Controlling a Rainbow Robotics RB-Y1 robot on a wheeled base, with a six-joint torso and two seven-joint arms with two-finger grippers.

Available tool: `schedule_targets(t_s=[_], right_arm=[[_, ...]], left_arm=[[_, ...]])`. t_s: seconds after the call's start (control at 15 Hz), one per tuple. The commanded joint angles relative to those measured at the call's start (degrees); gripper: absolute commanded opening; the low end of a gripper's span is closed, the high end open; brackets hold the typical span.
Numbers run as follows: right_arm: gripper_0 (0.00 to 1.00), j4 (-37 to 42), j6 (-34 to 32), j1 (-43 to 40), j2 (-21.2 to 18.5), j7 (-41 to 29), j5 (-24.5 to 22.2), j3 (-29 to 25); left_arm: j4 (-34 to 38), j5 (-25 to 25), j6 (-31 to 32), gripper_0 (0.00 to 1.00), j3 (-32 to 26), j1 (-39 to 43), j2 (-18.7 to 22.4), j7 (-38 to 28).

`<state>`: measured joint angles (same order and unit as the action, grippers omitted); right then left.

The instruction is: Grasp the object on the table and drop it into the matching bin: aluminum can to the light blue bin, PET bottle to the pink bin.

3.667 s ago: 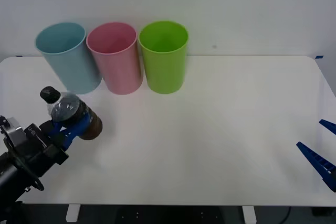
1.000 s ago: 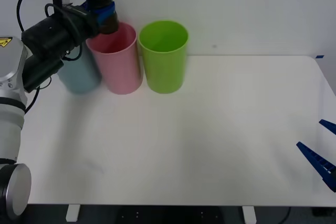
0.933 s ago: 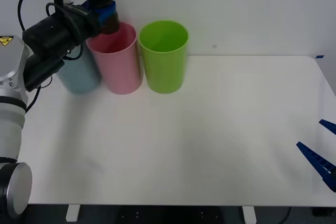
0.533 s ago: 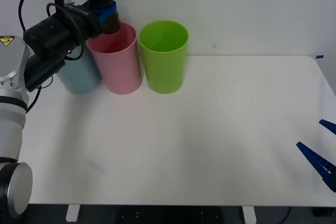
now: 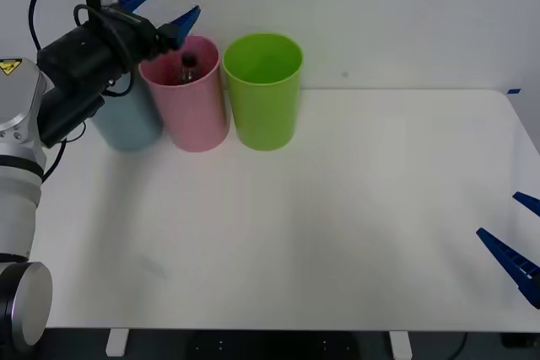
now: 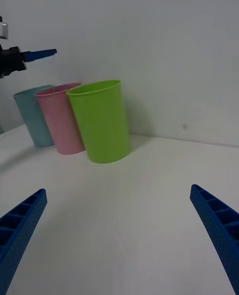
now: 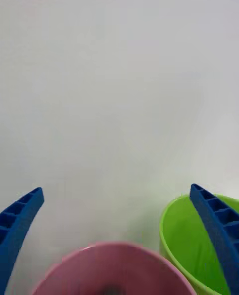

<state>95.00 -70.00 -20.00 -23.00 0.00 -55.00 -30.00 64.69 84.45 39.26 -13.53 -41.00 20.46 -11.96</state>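
Note:
My left gripper [image 5: 160, 8] hangs open just above the pink bin [image 5: 192, 111], with nothing between its fingers. The PET bottle [image 5: 187, 66] is inside the pink bin; its black cap and neck show below the rim. In the left wrist view the open gripper [image 7: 115, 190] frames the pink bin's rim [image 7: 119, 249] beneath it. The light blue bin [image 5: 128, 128] stands to the left of the pink one, partly hidden by my left arm. My right gripper [image 5: 516, 233] hangs open above the table's right edge, far from the bins.
A bright green bin [image 5: 264, 94] stands touching the pink bin's right side. The three bins [image 6: 62, 120] line up at the back left of the white table [image 5: 363, 200], close to the wall. The left arm's cable loops above the light blue bin.
The left gripper, shut on the bottle over the pink bin half a second ago, has opened. The bottle has dropped into the pink bin. The right arm has not moved.

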Motion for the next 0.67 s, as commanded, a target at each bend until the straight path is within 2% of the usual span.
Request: schedule_targets(t_s=[0.07, 0.4, 0.67], right_arm=[[1.0, 0.0, 0.0, 0.0, 0.0, 0.0, 0.0, 0.0], [1.0, 0.0, 0.0, 0.0, 0.0, 0.0, 0.0, 0.0], [1.0, 0.0, 0.0, 0.0, 0.0, 0.0, 0.0, 0.0]], left_arm=[[0.0, -2.2, 0.8, 1.0, 0.0, 0.8, 0.0, 0.3], [5.9, -8.0, 1.8, 1.0, 0.0, 7.0, 0.7, 0.8], [12.6, -13.4, 2.2, 1.0, 0.0, 14.2, 3.1, 1.1]])
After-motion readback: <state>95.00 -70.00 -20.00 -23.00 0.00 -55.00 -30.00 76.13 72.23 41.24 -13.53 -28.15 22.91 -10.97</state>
